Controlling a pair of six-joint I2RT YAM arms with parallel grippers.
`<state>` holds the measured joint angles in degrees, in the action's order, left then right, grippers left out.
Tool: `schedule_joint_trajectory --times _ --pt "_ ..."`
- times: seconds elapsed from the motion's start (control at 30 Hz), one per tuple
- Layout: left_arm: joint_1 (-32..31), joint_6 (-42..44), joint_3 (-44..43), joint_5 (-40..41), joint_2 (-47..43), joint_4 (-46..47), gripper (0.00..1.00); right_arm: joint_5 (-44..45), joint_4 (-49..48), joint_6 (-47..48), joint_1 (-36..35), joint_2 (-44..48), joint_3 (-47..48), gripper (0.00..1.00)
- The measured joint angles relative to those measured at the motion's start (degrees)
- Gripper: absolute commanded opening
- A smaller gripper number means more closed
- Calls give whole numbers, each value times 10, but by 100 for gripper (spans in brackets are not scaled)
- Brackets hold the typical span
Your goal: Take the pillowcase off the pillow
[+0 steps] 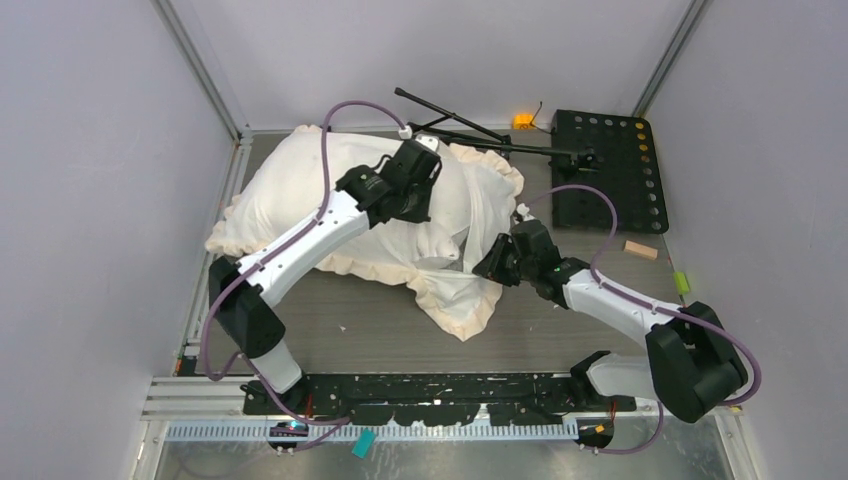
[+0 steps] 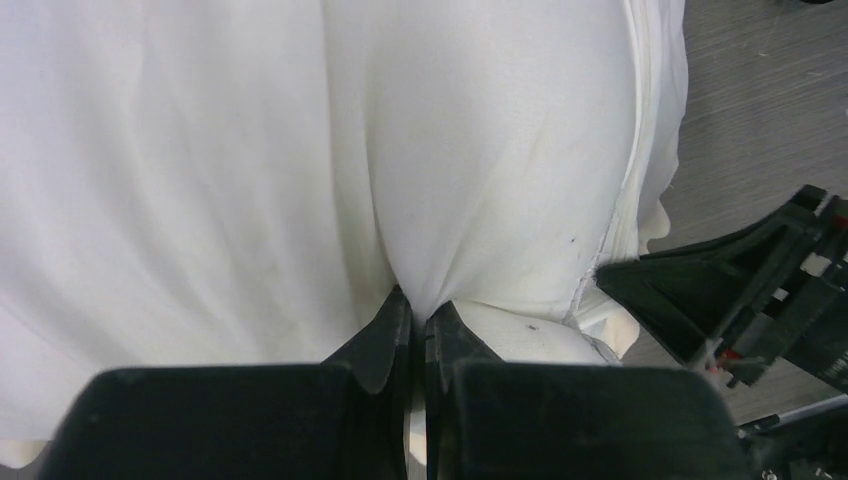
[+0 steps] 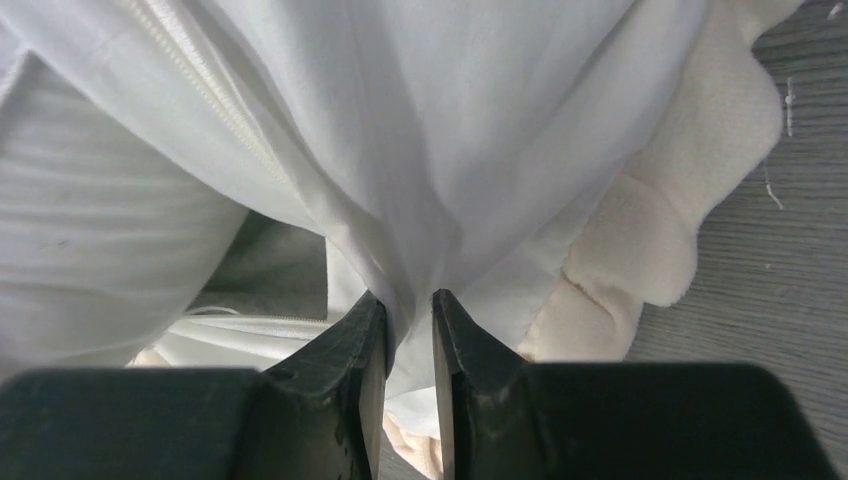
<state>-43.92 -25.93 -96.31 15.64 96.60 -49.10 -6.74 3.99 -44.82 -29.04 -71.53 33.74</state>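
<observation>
Pale walls enclose a grey wood-grain table; black perforated board far right.

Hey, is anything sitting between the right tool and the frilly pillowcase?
Nothing visible stands between them. The right tool is slightly open around a fold of the cream-white, frill-edged fabric pillowcase itself.

Top view: even, diffuse light from above, sharp throughout; faint soft shadows lie on the table. Wrist views: the pillow and the pillowcase read bright, nearly washed-out, with gentle fold shading; the near foreground is dark and slightly soft.
</observation>
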Motion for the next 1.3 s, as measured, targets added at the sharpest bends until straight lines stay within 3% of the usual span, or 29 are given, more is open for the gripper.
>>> schedule_joint_trajectory --times 0.1,0.27,0.37,0.57,0.93,1.13,1.2,1.3 --pt "2 4 0 -12 -21 -9 0 0 1 6 0 -2 0 33" --pt "3 9 2 -27 -49 -26 0 -1 16 24 -2 13 3 59" --pt "6 11 20 -28 -74 -27 0 -4 40 50 -2 70 3 74" --pt "10 11 76 -36 -139 -33 0 -21 82 100 -1 164 22 85" --pt "13 8 129 -58 -213 -57 0 -61 132 142 -5 96 104 88" --pt "15 4 162 -69 -240 -56 0 -110 118 141 -42 73 111 88" --pt "15 3 169 -72 -244 -56 0 -113 115 141 -53 71 115 84" --pt "15 -4 178 -79 -248 -55 0 -109 111 138 -69 66 129 70"
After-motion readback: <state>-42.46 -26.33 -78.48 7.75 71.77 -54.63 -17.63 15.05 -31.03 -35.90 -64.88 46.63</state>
